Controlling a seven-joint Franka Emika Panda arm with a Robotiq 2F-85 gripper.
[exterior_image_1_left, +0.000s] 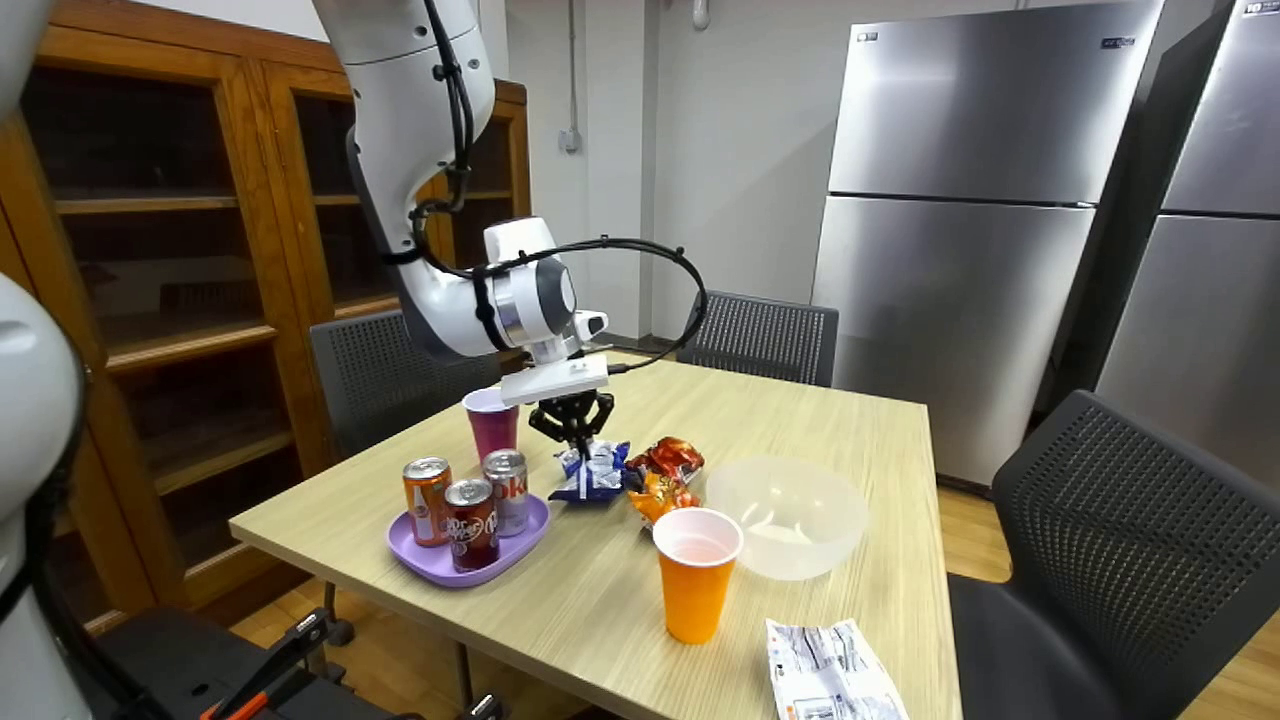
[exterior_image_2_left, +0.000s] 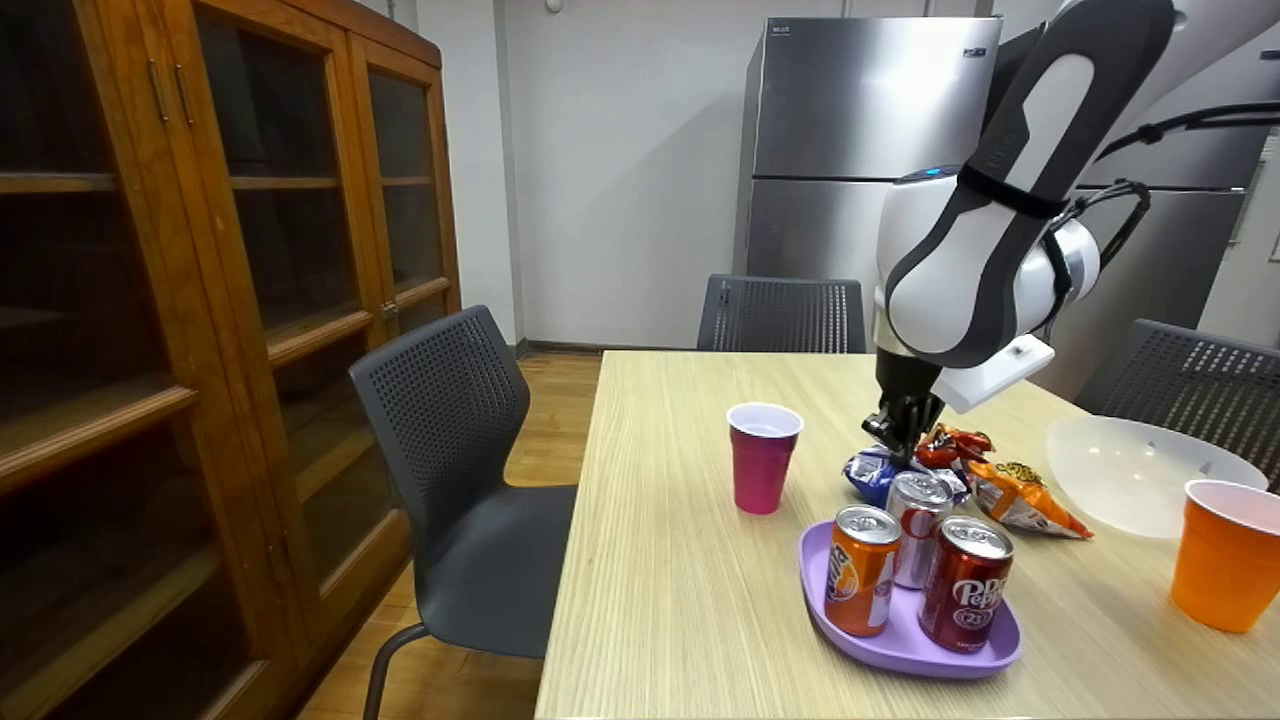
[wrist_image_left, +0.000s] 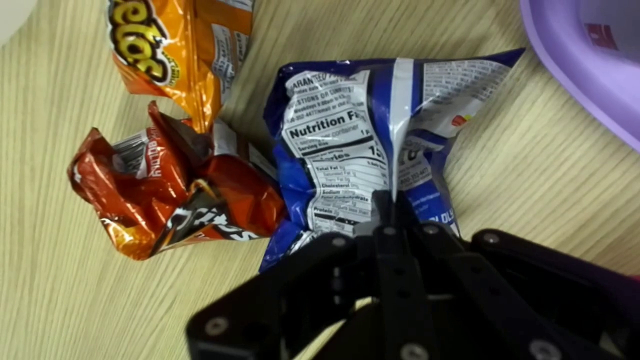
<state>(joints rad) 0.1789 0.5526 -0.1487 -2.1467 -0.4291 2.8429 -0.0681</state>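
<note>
Steel refrigerators (exterior_image_1_left: 985, 250) and a wooden cabinet (exterior_image_1_left: 285, 260) stand beyond a light-wood table (exterior_image_1_left: 780, 400). On it, a blue snack bag (wrist_image_left: 340, 135) lies between a purple tray (wrist_image_left: 555, 50) and a red bag (wrist_image_left: 170, 195); an orange bag (wrist_image_left: 185, 55) sits just beside the red one. Gripper (wrist_image_left: 393, 200): narrow, its fingers pinching a raised seam of the blue snack bag. Step in hand is judged to be the grasp; no lift is evident. Next move appears to call for a slow, straight lift, since so thin a fold could slip. Only the wrist view resolves the pinched seam. In an exterior view, a silver can (exterior_image_2_left: 918, 520) partly hides the bag. A white-and-silver packet (exterior_image_1_left: 835, 670) on the table shows in an exterior view alone.
</note>
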